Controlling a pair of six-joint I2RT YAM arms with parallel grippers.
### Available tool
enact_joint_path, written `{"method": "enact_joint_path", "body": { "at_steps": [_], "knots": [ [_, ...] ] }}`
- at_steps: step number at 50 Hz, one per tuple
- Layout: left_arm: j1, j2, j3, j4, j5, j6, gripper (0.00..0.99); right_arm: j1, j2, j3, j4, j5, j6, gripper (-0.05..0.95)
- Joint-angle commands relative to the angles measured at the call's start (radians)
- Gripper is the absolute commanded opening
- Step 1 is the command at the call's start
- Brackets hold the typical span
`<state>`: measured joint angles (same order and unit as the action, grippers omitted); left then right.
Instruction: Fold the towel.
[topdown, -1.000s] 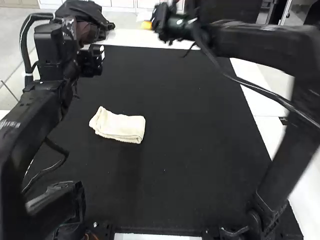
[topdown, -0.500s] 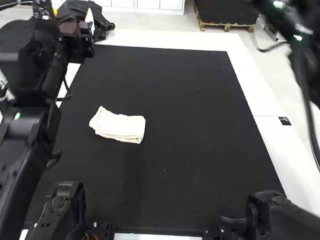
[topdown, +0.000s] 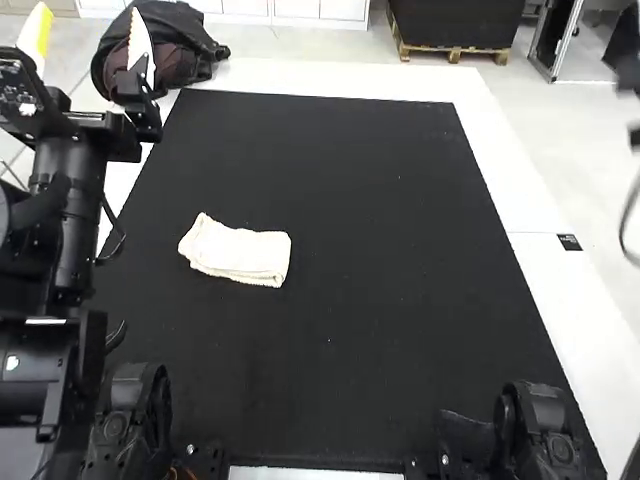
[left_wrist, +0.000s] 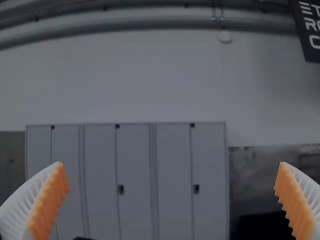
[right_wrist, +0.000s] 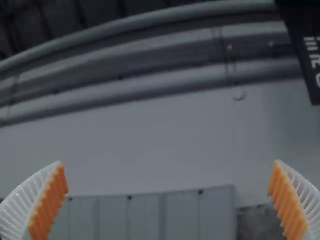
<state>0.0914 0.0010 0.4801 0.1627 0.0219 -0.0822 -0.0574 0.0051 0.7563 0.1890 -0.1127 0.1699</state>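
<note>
In the high view we lose part of the left arm past the left edge, and its bulk hides the mat's lower left side from us. The left gripper's housing is cut by that edge too. At the upper right we get a blurred, cropped sliver of the right arm, and cannot tell which part. Left of centre, the towel's underside is hidden, and we can't count its layers. In the wrist views, picture edges crop the fingers of the left gripper and right gripper.
</note>
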Motion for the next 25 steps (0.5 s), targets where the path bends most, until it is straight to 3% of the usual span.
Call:
{"method": "enact_joint_path", "body": {
  "at_steps": [1, 3, 6, 11, 14, 17, 19, 23, 25],
  "knots": [
    [0.004, -0.004, -0.046, 0.026, -0.011, 0.117, 0.966, -0.033, -0.001, -0.063, -0.103, 0.137, -0.073, 0.92],
    [0.004, -0.004, -0.075, 0.031, 0.006, 0.124, 0.966, -0.036, -0.002, -0.097, -0.120, 0.099, -0.147, 0.92],
    [0.004, -0.004, -0.132, 0.031, 0.067, 0.182, 0.966, -0.036, -0.001, -0.181, -0.094, 0.054, -0.194, 0.92],
    [0.002, -0.006, -0.250, 0.086, 0.059, 0.260, 0.966, -0.041, -0.002, -0.362, 0.101, 0.131, -0.167, 0.92],
    [0.002, -0.004, -0.327, 0.167, -0.022, 0.252, 0.966, -0.041, -0.002, -0.448, 0.144, 0.127, -0.213, 0.92],
    [-0.002, -0.004, -0.402, 0.250, -0.148, 0.254, 0.966, -0.041, -0.002, -0.540, 0.162, 0.136, -0.254, 0.92],
    [-0.004, -0.006, -0.440, 0.296, -0.200, 0.251, 0.966, -0.039, -0.002, -0.595, 0.193, 0.139, -0.280, 0.92],
    [-0.005, -0.006, -0.482, 0.274, -0.275, 0.248, 0.966, -0.039, -0.002, -0.706, 0.242, 0.146, -0.283, 0.92],
    [-0.005, -0.006, -0.477, 0.216, -0.281, 0.205, 0.966, -0.038, -0.002, -0.756, 0.265, 0.146, -0.268, 0.92]
  ]
}}
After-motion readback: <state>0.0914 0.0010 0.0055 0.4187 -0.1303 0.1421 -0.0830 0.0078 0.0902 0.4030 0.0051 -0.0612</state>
